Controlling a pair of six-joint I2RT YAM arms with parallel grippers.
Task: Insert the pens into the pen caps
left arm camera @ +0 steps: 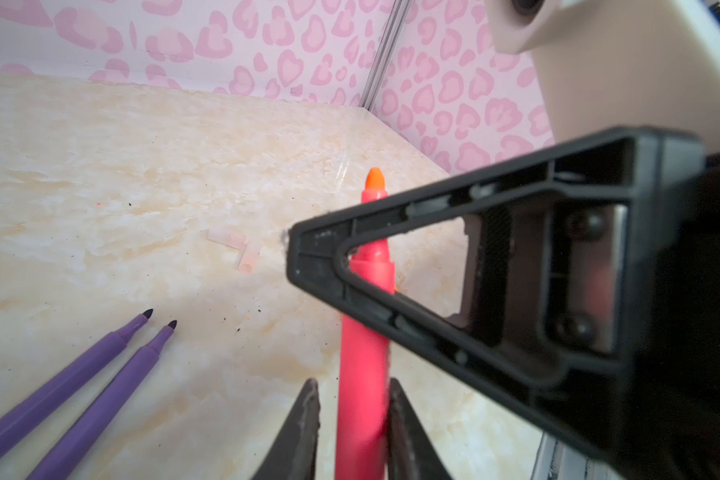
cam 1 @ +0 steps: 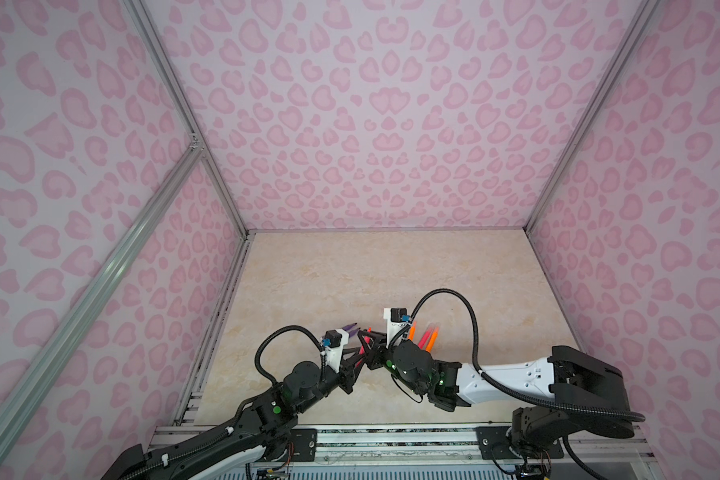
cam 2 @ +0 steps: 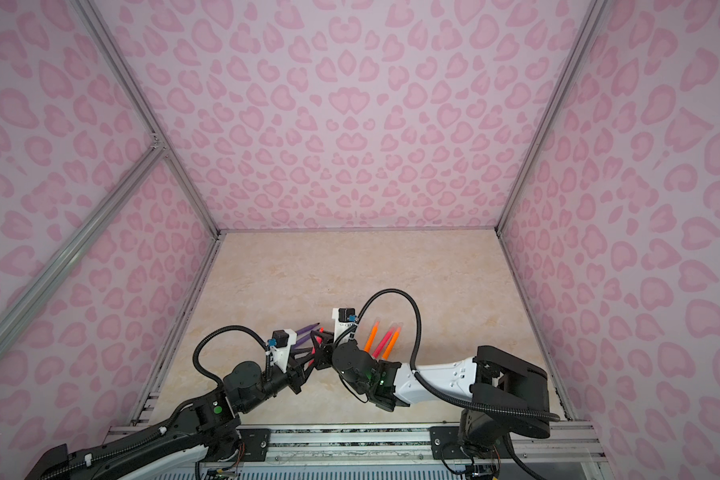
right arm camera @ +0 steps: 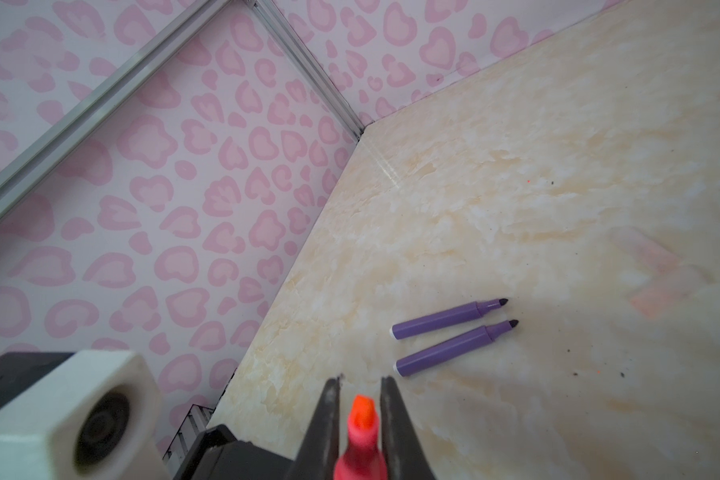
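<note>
Table (cam 1: 350, 270), 10 o'clock from the meeting grippers: two purple pens (left arm camera: 59, 384) side by side, tips bare. Next, left gripper (left arm camera: 353, 384) flanks the barrel of a pink-red pen (left arm camera: 362, 353); whether it presses or has loosened, cannot tell. The right gripper (right arm camera: 361, 380) is clamped on that pen near its bare orange tip, pen clear of the table. Two clear pen caps (left arm camera: 229, 239) lie empty, touching in an L, apart from every pen. At 2 o'clock: two orange pens (cam 2: 371, 336) and a second pink-red pen (cam 2: 385, 340), too small to tell if capped. Judged: no capping visibly done, nearly all left
</note>
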